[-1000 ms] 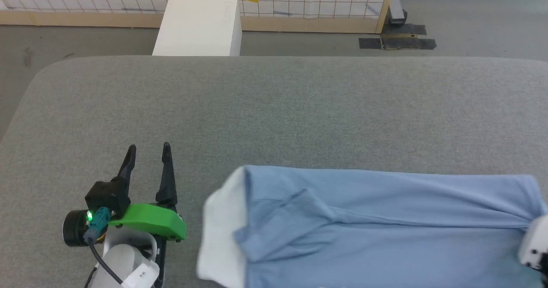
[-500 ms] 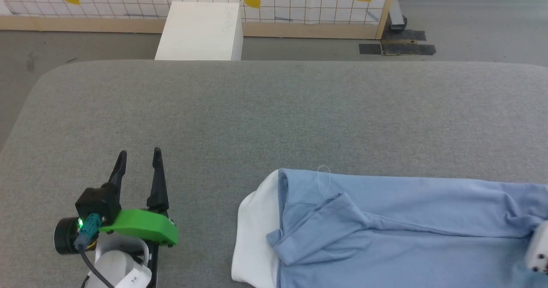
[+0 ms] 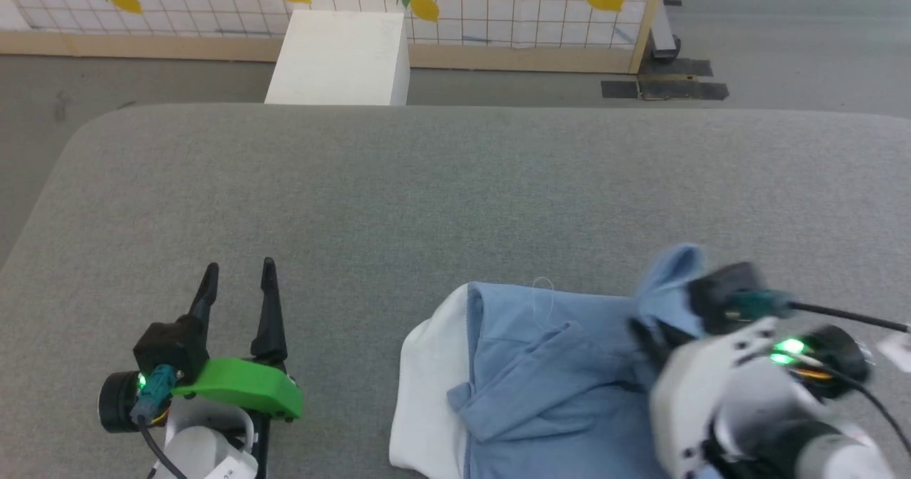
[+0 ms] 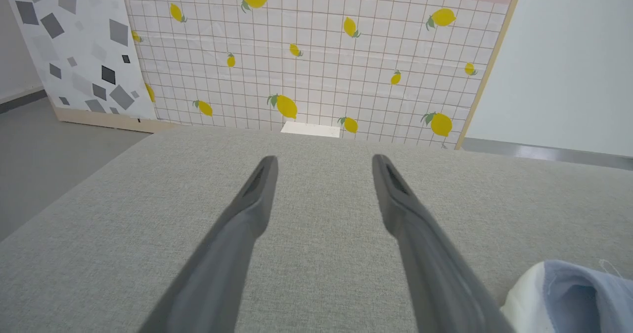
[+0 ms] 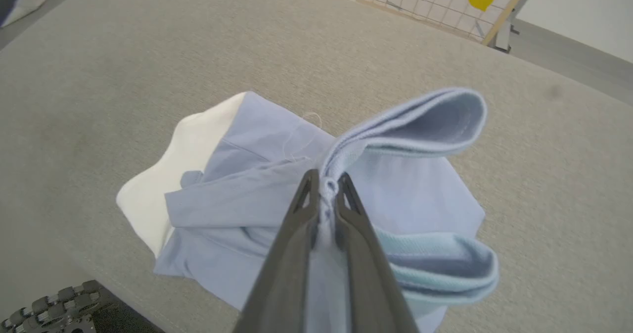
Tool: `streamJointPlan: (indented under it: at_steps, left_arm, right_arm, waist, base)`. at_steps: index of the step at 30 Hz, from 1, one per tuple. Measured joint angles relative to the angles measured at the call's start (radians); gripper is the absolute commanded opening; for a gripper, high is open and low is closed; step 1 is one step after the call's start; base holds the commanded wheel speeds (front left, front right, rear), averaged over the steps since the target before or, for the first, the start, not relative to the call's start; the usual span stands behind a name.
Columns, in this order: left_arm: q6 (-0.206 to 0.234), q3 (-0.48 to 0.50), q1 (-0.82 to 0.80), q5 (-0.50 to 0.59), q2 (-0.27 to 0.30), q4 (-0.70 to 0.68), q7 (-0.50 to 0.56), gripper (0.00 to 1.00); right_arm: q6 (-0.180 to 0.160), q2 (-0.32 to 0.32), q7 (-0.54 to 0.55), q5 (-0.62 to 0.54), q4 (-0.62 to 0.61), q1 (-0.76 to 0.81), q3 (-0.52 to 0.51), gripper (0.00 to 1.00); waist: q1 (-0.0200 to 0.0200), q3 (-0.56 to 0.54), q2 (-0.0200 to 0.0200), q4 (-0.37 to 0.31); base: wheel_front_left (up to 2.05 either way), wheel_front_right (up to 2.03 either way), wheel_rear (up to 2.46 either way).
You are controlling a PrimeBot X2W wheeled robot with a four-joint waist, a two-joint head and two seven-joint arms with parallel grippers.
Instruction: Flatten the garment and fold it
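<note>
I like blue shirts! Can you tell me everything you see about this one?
The garment is a soft, light-blue jersey shirt with a white section along its left edge. It lies rumpled and partly doubled over on the grey padded surface, with a sleeve flap creased across it. The right gripper is shut on a bunched edge and holds looped hem folds up off the surface.

The left gripper [image 3: 240, 265] has two long, dark, pointy fingers [image 3: 270, 308] (like a bird's beak). Behind them are a bright green cover [image 3: 242, 386], a tiny green light [image 3: 147, 381], a teal plug [image 3: 158, 383] and a black cable [image 3: 153, 440]. The right gripper [image 5: 327, 176] is dark grey, on a white arm [image 3: 701, 401] with little black dots.
</note>
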Motion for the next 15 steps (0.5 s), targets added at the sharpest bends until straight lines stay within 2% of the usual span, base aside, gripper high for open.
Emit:
streamJointPlan:
  at_steps: [4,8,15]
  left_arm:
    - [-0.004,-0.014,-0.012,0.003,-0.008,0.000,0.000,1.00]
    - [-0.010,-0.019,-0.041,0.004,-0.014,0.001,0.000,1.00]
    - [-0.018,-0.027,-0.081,0.009,-0.024,0.001,0.000,1.00]
  right_arm:
    - [0.000,-0.009,-0.006,0.031,0.057,-0.095,0.159,0.00]
    - [0.000,-0.001,-0.041,0.051,0.182,-0.196,0.291,0.00]
    - [0.000,0.026,-0.145,0.091,0.444,-0.360,0.418,0.00]
  waist:
    - [0.0000,0.018,0.0000,0.016]
    - [0.0000,0.044,0.0000,0.036]
    - [0.0000,0.096,0.0000,0.074]
  base:
    - [0.00,0.00,0.00]
    - [0.00,0.00,0.00]
    - [0.00,0.00,0.00]
